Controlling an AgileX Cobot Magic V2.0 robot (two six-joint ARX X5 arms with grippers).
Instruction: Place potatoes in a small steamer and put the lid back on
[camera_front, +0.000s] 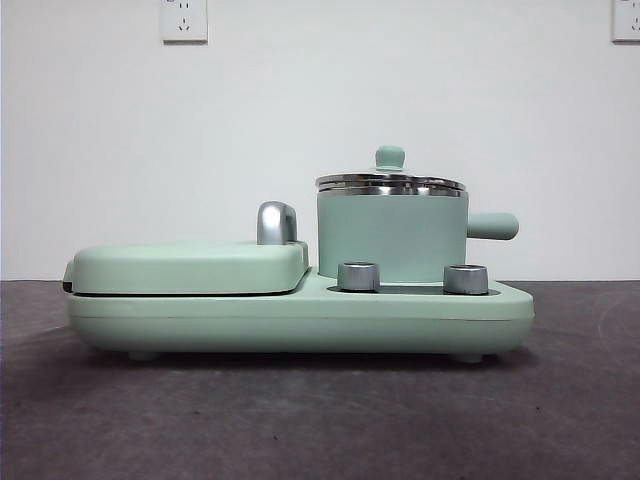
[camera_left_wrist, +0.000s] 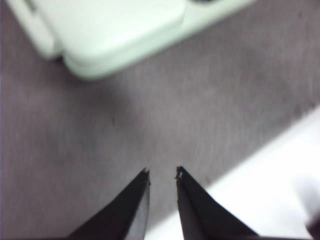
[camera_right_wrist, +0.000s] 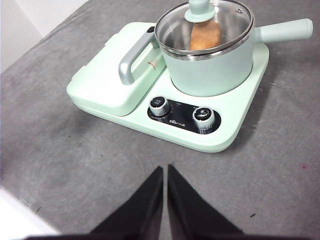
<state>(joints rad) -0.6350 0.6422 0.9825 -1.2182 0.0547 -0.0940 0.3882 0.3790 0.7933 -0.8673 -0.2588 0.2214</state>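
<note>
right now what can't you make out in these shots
- Potato: the front view hides it behind the steamer wall; the right wrist view shows it only through the glass lid, partly behind the knob.
- Griddle: blurred and cut off by the edge in the left wrist view.
- Dial markings: too small to read in the right wrist view.
- Both arms: out of the front view.

Left gripper (camera_left_wrist: 162, 172), right gripper (camera_right_wrist: 165, 169): 2 black tapered jaws each.

Mint-green steamer (camera_right_wrist: 207, 72), orange-brown potato (camera_right_wrist: 205, 35) (grey table (camera_right_wrist: 75, 165))
</note>
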